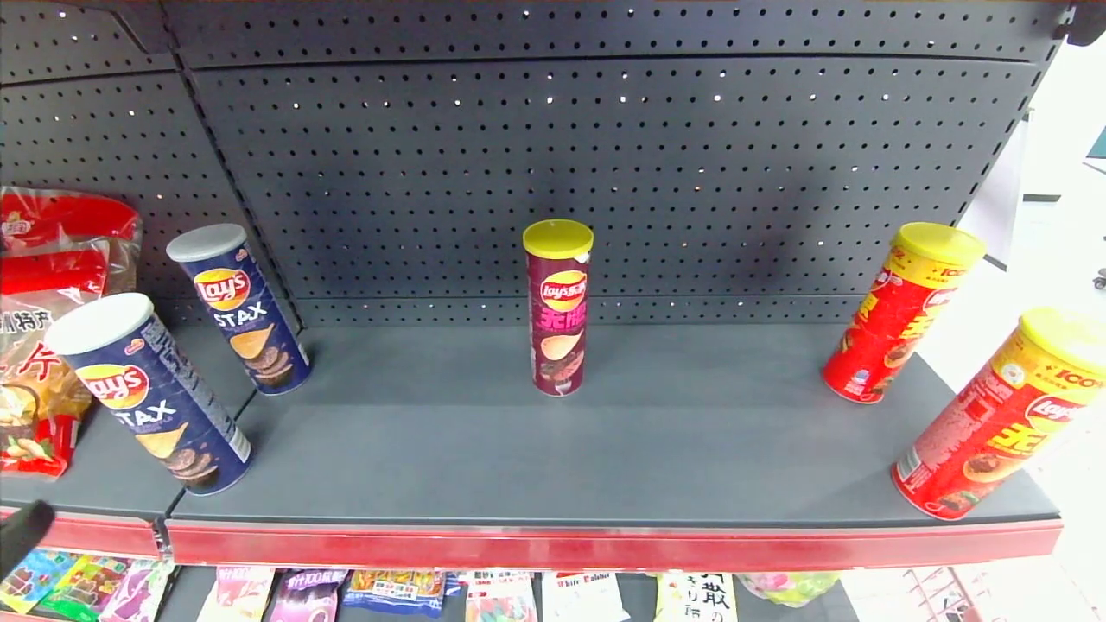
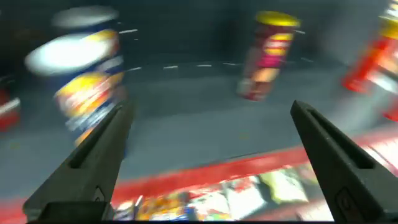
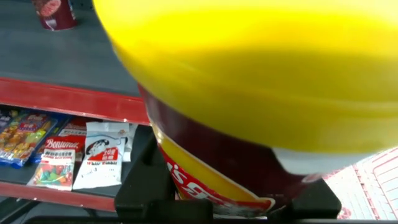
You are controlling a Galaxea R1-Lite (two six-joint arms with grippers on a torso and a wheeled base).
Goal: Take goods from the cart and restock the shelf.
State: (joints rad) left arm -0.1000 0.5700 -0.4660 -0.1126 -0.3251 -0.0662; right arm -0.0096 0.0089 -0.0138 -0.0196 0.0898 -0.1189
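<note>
On the grey shelf [image 1: 553,449] stand two blue chip cans [image 1: 155,393] [image 1: 242,307] at the left, a maroon can with a yellow lid [image 1: 558,307] in the middle, and two red cans [image 1: 903,311] [image 1: 1002,415] at the right. My right gripper [image 3: 230,202] is shut on another maroon can with a yellow lid [image 3: 261,74], held in front of the shelf's red front edge [image 3: 62,99]. My left gripper [image 2: 211,109] is open with nothing between its fingers. It faces the shelf, with a blue can [image 2: 87,81] and the maroon can [image 2: 267,56] ahead of it.
Snack bags [image 1: 52,320] lie on the neighbouring shelf section at the far left. Small packets [image 1: 484,596] fill the lower shelf under the red edge [image 1: 605,544]. There is free shelf room on both sides of the middle can. A pegboard wall [image 1: 553,173] closes the back.
</note>
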